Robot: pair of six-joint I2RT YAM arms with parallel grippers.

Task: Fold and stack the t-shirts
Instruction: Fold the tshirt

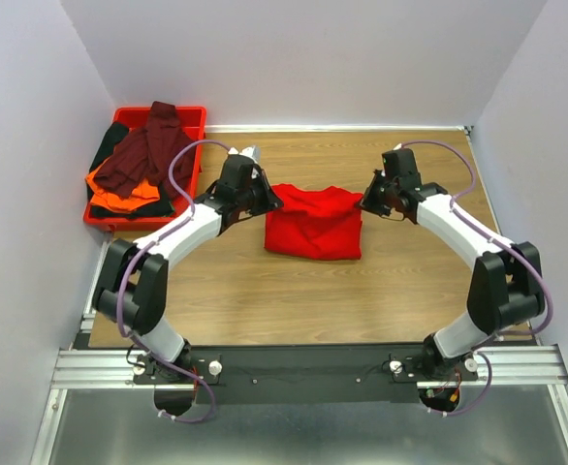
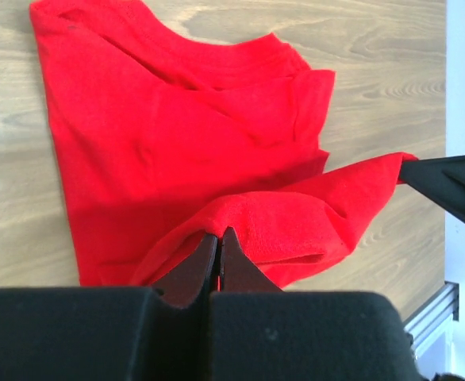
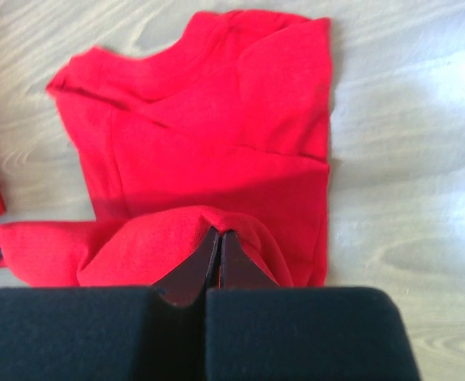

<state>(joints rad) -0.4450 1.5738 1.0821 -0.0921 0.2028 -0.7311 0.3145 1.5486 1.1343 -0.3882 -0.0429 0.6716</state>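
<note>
Looking down from the top camera, I see one bright red shirt (image 1: 313,223) lying near the middle of the table (image 1: 265,291), a little toward 12 o'clock. It is partly folded into a rough rectangle, not yet a finished fold.

My left fingers (image 2: 194,270) are pressed together on a ridge of red cloth at the shirt's 10 o'clock corner. My right fingers (image 3: 191,270) are pinched shut the same way at its 2 o'clock corner. In both wrist views the gripped edge is raised and draped over the flat body of the shirt, with the collar visible beyond it. A strip of cloth runs between the two grips.

At 10 o'clock on the table sits a red tray (image 1: 199,121). A maroon shirt (image 1: 148,150) is heaped on top in it, an orange shirt (image 1: 119,189) shows beneath, and black cloth (image 1: 110,143) shows at the tray's edges. All three are crumpled.

My reading is that the task is at an early stage: the first shirt is mid-fold, with an edge held up and being carried across. No finished fold and no stack is visible anywhere on the table. Three shirts in the tray are not yet folded, and the stacking is not yet begun.
</note>
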